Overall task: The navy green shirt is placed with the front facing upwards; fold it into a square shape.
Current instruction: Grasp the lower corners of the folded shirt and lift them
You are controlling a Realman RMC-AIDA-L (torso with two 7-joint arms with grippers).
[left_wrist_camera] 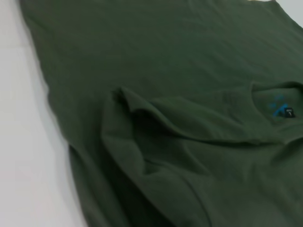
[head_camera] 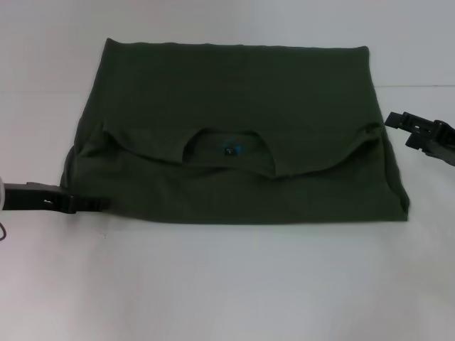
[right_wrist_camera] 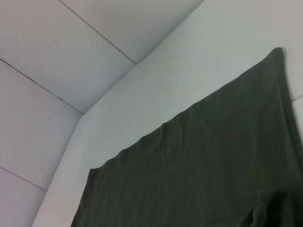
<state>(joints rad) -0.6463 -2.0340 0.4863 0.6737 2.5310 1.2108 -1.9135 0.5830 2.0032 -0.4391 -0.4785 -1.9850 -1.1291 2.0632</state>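
Currently the navy green shirt (head_camera: 234, 114) is laid across the middle of the white table (head_camera: 227, 284), folded into a broad band that runs from left to right. Its upper part, with collar and shoulders, has been turned over onto the body, so that the round neckline (head_camera: 227, 150) is seen near the centre of the near half, with a blue print and a small dark tag (left_wrist_camera: 283, 111) inside it. The folded shoulder edge is seen as a wavy line from the left side to the right side of the cloth. A rumpled fold (left_wrist_camera: 142, 142) is shown at the shirt's left end in the left wrist view. The far edge of the shirt (right_wrist_camera: 189, 118) is seen lying straight on the table in the right wrist view, with pale floor tiles (right_wrist_camera: 57, 56) beyond the table's edge.

The left gripper (head_camera: 99, 204) is placed low at the shirt's near-left corner, its tips pointing toward the cloth and set wide apart; whether cloth is held cannot be told. The right gripper (head_camera: 398, 121) is positioned just beside the shirt's right edge; its fingers are fully open.
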